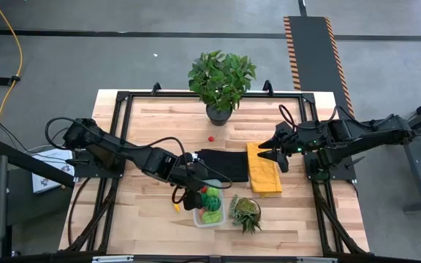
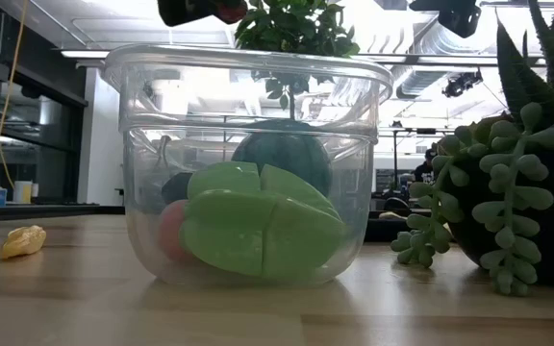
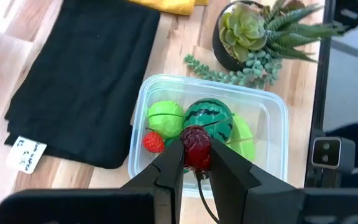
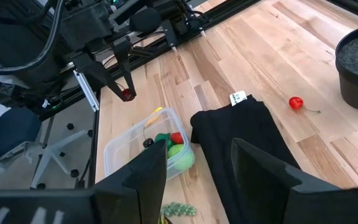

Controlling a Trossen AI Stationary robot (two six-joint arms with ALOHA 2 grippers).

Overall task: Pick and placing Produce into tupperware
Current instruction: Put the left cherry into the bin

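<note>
While the left gripper (image 3: pixel 197 163) hangs above the clear, round-cornered plastic tupperware (image 1: pixel 209 212) near the wooden bench's front edge, its dark fingers pinch a small, bumpy dark-red berry (image 3: pixel 196 142). Inside the tub lie a striped green melon ball (image 3: pixel 208 118), smooth lime-green pieces (image 2: pixel 258 229) and a strawberry (image 3: pixel 153 142). Over the yellow cloth (image 1: pixel 263 169), the right gripper (image 4: pixel 197 165) waits, fingers spread.

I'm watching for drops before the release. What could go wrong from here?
1. The left gripper pinches the small dark red berry only at its fingertips above the tupperware; it might slip early.
2. The container already holds a watermelon piece and green pieces, so the berry may bounce off them.
3. The yellow piece lies outside on the table.
</note>
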